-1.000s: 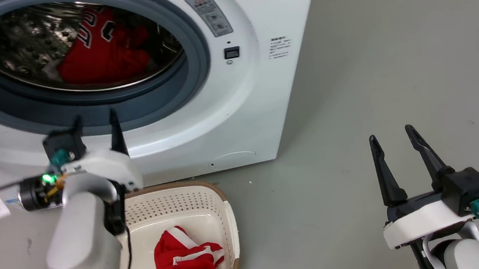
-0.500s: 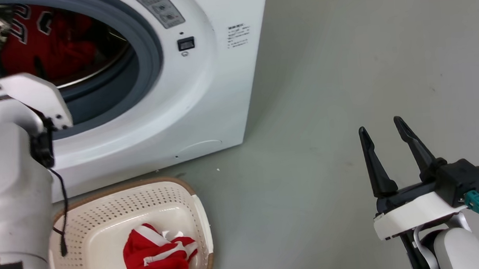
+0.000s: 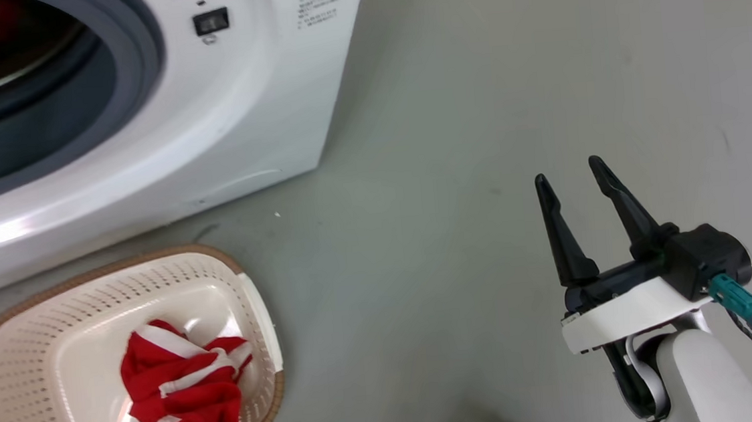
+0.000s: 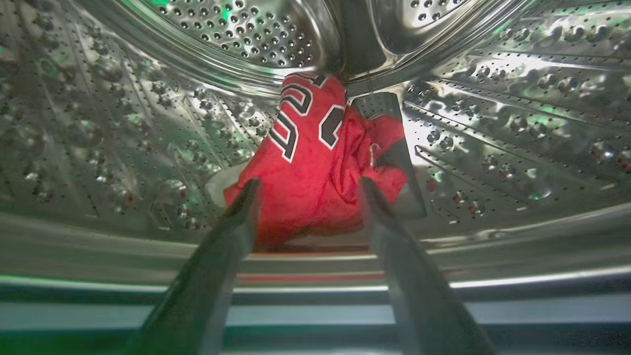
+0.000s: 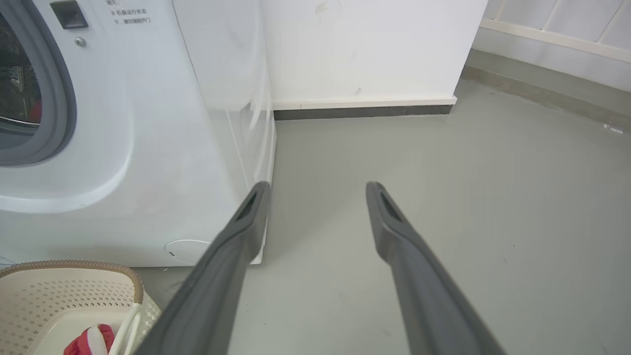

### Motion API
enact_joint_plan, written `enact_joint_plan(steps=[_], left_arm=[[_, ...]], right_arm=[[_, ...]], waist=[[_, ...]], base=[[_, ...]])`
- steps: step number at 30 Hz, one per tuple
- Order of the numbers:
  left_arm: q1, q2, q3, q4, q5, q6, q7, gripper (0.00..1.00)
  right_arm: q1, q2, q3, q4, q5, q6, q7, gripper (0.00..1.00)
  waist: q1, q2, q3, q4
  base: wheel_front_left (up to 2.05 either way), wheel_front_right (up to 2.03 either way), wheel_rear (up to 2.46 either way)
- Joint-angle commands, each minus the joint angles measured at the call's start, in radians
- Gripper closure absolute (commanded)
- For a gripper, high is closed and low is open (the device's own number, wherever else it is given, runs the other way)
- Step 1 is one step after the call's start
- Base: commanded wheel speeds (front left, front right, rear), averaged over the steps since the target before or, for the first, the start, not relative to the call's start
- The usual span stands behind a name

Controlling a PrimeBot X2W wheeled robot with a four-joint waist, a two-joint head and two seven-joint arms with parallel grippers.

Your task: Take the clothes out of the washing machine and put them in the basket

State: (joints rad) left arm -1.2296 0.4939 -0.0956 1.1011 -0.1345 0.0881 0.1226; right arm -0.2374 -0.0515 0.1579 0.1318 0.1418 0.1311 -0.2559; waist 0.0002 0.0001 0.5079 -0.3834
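While the jersey [image 4: 315, 162] lies bunched low at the back of the drum [image 4: 98, 123], I see my left gripper [image 4: 309, 183] spread open in front of it, holding nothing. Another red garment [image 3: 182, 394] sits in the basket [image 3: 35, 318] just before the washer [image 3: 241, 114]. My right gripper [image 3: 567, 172] hangs open and empty over the floor [image 3: 474, 96], well apart from both.

A smooth grey-green floor [image 3: 474, 96], softly lit and with a few small specks, reaches a white wall [image 5: 365, 44] at 12 o'clock in the right wrist view, a black skirting strip [image 5: 362, 112] at its foot, and a paler lined wall [image 5: 581, 19] at 2 o'clock.
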Motion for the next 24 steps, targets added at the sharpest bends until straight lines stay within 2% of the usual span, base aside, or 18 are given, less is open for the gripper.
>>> enact_joint_plan(steps=[1, 12, 17, 24], left_arm=[[-0.031, 0.015, -0.008, 0.001, 0.010, 0.003, 0.010, 0.00], [-0.216, 0.116, -0.084, -0.016, 0.078, -0.019, 0.205, 0.00], [-0.232, 0.142, -0.106, -0.039, 0.096, -0.015, 0.267, 0.00], [-0.214, 0.215, -0.130, -0.114, 0.126, -0.002, 0.379, 0.00]], right_arm=[[-0.024, 0.002, 0.009, 0.004, 0.006, -0.001, -0.006, 0.00], [-0.058, 0.002, 0.054, -0.010, 0.043, -0.001, -0.009, 0.00], [-0.057, 0.002, 0.063, -0.016, 0.052, -0.001, -0.009, 0.00], [-0.044, 0.002, 0.083, -0.021, 0.063, -0.001, -0.009, 0.00]], waist=[[-0.0002, -0.0001, 0.059, -0.038], [-0.0002, -0.0001, 0.198, -0.100], [-0.0002, -0.0001, 0.215, -0.117], [-0.0002, -0.0001, 0.248, -0.161]], base=[[0.00, 0.00, 0.00], [0.00, 0.00, 0.00], [0.00, 0.00, 0.00], [0.00, 0.00, 0.00]])
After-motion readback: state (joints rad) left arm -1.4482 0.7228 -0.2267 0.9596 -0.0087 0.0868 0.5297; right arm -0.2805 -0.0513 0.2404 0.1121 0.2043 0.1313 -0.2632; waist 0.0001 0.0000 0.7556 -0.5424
